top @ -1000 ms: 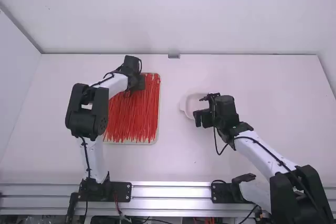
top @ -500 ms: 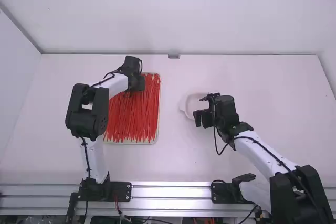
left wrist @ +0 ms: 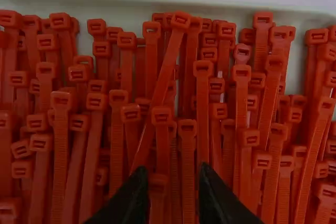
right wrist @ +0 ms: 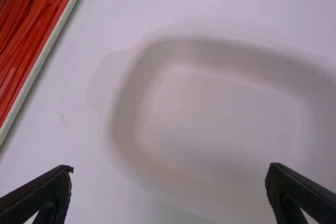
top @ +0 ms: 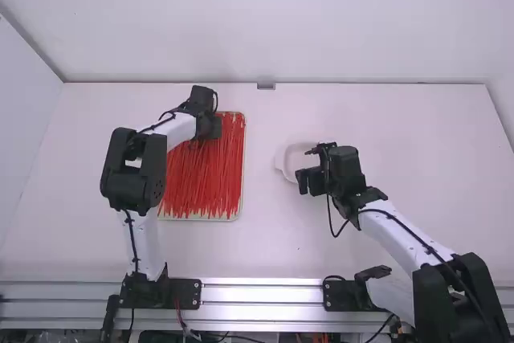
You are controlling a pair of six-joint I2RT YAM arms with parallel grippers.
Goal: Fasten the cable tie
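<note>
Now, cable ties (left wrist: 157, 114): red, heaped lengthwise on a pale-rimmed tray (left wrist: 105, 1), left of the middle of the table (top: 401, 118)
Left gripper (left wrist: 170, 182): down on the heap's far end, fingers narrowly parted astride a few ties
Right gripper (right wrist: 168, 198): spread wide, holding nothing, poised over a white dish (right wrist: 210, 119)
White dish: right of the tray, near it but apart

Left arm (top: 173, 128) over red cable ties (top: 210, 178)
</note>
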